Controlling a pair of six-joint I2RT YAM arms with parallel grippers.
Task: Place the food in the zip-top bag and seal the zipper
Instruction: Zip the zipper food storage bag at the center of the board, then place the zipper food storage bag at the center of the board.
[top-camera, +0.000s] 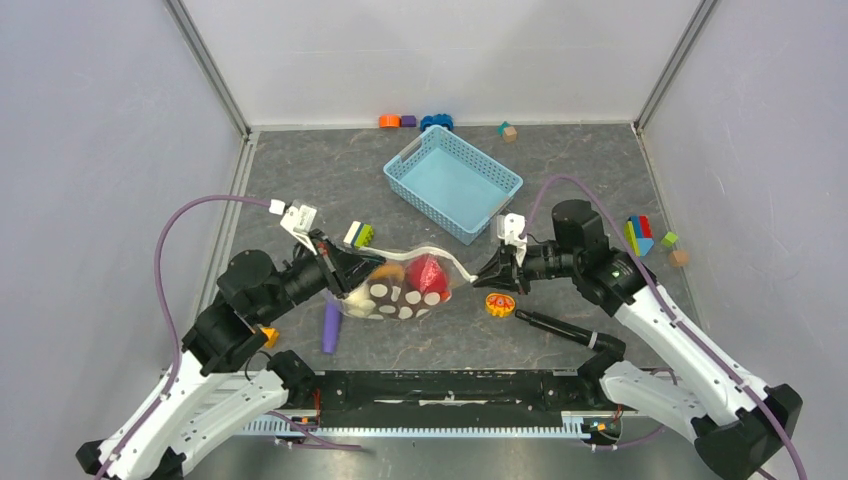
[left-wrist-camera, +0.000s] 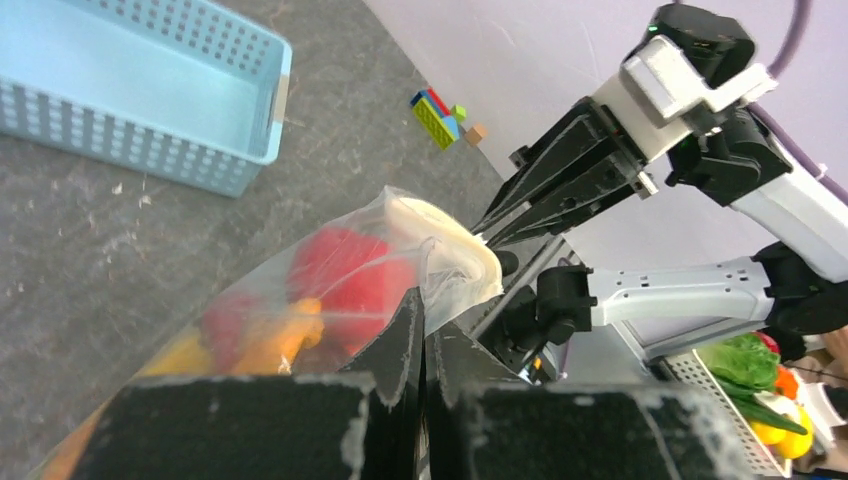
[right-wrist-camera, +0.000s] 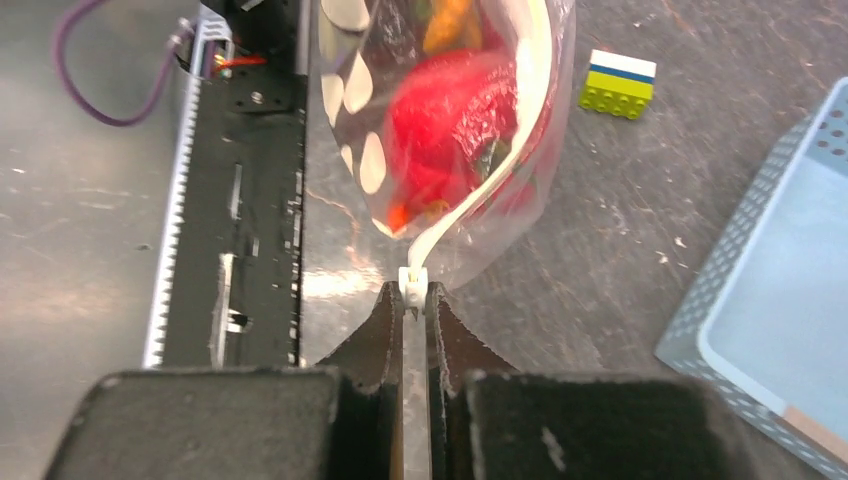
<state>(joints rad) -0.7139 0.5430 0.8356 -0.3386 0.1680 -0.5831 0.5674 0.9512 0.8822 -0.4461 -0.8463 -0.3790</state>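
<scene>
Ideally, left gripper clamping the zip-top bag, right gripper is pulling the pinched zipper level toward three o'clock.

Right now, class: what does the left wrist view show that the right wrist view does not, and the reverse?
Only the left wrist view: the left claw shut on the bag, the right arm from outside, and blocks by the wall. Only the right wrist view: a lime block, the black base rail and a purple cable. Both: the bag with red food inside, the right claw shut on the zipper end, the basket and the grey table.
</scene>
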